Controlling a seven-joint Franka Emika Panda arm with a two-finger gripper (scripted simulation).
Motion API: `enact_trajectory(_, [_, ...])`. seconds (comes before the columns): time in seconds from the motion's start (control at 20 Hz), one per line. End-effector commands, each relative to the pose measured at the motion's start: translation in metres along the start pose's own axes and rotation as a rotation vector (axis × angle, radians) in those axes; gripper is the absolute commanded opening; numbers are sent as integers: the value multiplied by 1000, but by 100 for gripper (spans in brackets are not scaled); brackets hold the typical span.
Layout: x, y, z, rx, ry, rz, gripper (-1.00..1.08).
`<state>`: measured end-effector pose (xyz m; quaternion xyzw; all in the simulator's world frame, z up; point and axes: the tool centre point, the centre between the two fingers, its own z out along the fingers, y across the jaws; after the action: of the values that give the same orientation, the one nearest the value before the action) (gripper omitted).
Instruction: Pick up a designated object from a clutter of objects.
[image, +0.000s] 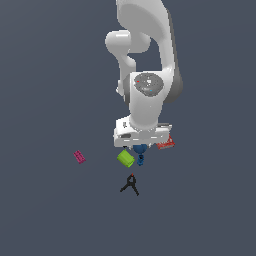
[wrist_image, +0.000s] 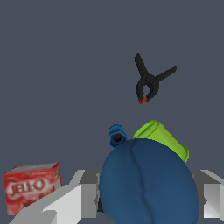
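Observation:
The dark-blue ball (wrist_image: 146, 183) sits between my two fingers, and their grey pads (wrist_image: 89, 194) touch it on both sides. My gripper (wrist_image: 146, 199) is shut on it. In the exterior view the ball (image: 140, 148) shows just under the white hand, with the gripper (image: 140, 146) around it and the fingers mostly hidden. The lime-green cylinder (wrist_image: 164, 138) (image: 125, 158) and the tiny brighter blue piece (wrist_image: 116, 134) (image: 141, 160) lie right beside the ball. I cannot tell if the ball is off the surface.
A black clamp with a red tip (wrist_image: 149, 82) (image: 130, 184) lies beyond the cylinder. A red flat box (wrist_image: 31, 186) (image: 166, 143) is close beside the hand. A magenta block (image: 79, 156) lies apart at the exterior view's left.

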<state>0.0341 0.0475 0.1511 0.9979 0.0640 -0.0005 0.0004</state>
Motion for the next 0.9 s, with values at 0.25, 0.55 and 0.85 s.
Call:
enact_trajectory(0.25, [-23,-48,-76,-2,1,0,-100])
enact_trajectory(0.55, [-40,-84,-134,-2,1,0,-100])
enact_trajectory(0.85, [-51,-113,-179,-1,1,-1,-100])
